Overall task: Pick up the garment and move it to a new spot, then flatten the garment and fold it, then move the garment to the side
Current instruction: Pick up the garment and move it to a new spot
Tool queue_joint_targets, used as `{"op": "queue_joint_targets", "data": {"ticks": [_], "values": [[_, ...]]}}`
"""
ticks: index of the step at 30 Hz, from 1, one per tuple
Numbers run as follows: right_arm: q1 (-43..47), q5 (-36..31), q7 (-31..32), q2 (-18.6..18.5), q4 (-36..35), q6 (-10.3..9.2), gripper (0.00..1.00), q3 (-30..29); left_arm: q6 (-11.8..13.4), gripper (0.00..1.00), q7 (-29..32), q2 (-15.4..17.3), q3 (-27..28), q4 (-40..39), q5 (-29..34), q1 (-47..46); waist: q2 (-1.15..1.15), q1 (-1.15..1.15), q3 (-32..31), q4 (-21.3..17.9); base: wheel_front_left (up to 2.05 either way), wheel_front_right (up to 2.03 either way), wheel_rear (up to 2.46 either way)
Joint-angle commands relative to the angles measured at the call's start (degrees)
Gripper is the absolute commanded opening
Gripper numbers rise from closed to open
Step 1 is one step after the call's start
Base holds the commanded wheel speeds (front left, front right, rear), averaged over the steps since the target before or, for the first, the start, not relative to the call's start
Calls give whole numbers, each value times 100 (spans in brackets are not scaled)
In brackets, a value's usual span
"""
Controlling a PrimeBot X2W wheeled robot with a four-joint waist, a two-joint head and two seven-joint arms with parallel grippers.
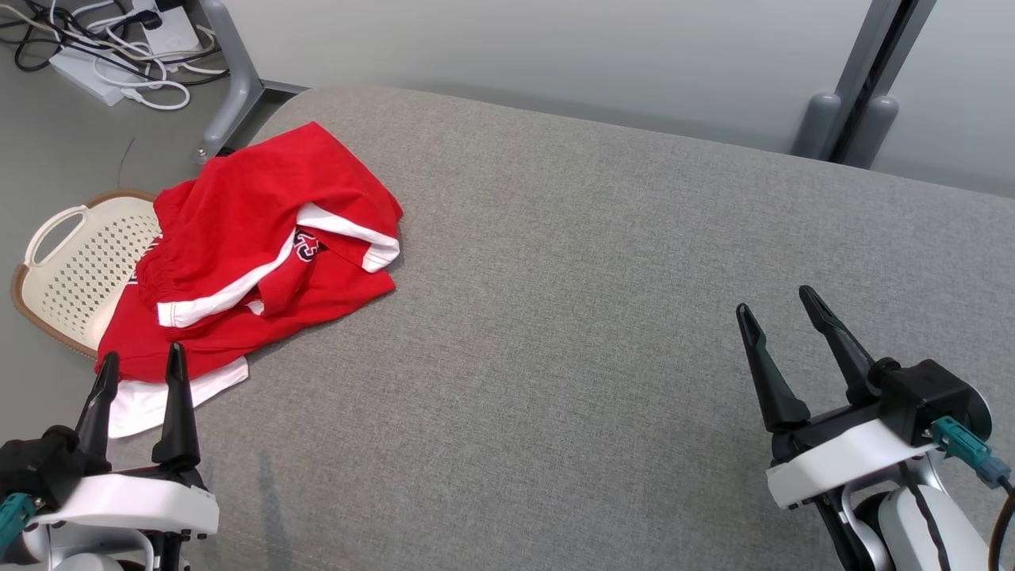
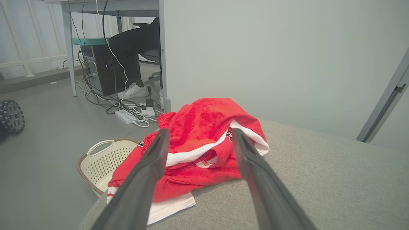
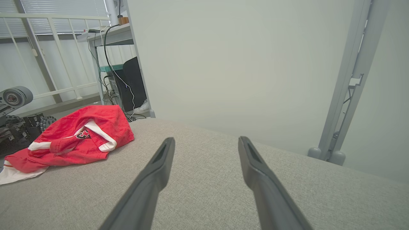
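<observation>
A grey fabric-covered cushion (image 1: 603,317) spans the scene in front of a pale wall. The crumpled red garment (image 1: 254,238), trimmed in white, lies at the cushion's far left edge, with a cream perforated basket (image 1: 71,270) on the floor just to its left. The left gripper (image 1: 141,354) sits at the garment's near edge, its fingers apart and holding nothing. The right gripper (image 1: 773,300) is well apart at the near right, fingers likewise spread above bare fabric.

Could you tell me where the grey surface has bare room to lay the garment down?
The grey surface is bare from the red garment across to the right tool. Its left edge is crowded: garment, left tool, basket.
</observation>
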Motion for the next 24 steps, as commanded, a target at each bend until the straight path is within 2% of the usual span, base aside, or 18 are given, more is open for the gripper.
{"op": "queue_joint_targets", "data": {"ticks": [1, 16, 24], "values": [[15, -4, -11, -10, -13, 13, 100, -18, 46, 100, 19, 45, 19, -39, -21, 3, 0, 0, 5, 1, 0, 0, 0], [-97, -15, -19, -42, -72, 13, 100, -32, 55, 100, 42, 47, -1, -125, -103, -168, 0, 0, 87, 21, 0, 0, 0], [-346, -103, 185, -184, -336, 12, 100, -55, -73, 100, 112, 89, -26, -221, -202, -1102, 0, 0, 574, -40, 0, 0, 0]]}}
